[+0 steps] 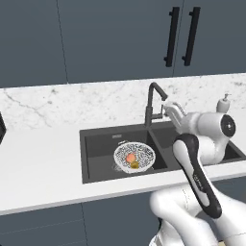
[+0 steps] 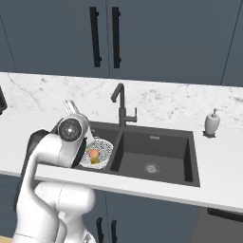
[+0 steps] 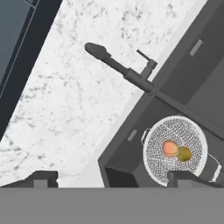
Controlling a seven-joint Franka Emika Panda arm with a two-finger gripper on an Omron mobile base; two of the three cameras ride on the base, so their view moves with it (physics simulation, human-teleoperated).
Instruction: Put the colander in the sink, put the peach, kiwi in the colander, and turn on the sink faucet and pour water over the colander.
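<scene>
In the sink's (image 1: pixel 96 158) left basin, the colander (image 1: pixel 134 156) cradles peach (image 1: pixel 130 157) and kiwi (image 1: pixel 135 165). Beside the sink faucet (image 1: pixel 153 103), our pincer (image 1: pixel 169 108) hangs empty, tips apart; we should nudge the side lever gently.

Ahead of me a white marble counter (image 1: pixel 43 149) is running left to right, its grey-veined backsplash (image 2: pixel 180 102) rising along the far edge. Above it, dark blue-grey upper cabinets (image 1: pixel 110 38) are spanning the wall, two of their doors carrying long black vertical handles (image 2: pixel 105 37). A white soap dispenser (image 2: pixel 212 122) is standing on the counter at the far right. Below the near edge, matching lower cabinets (image 1: pixel 57 223) are showing. Light is falling evenly, without hard shadows.
</scene>
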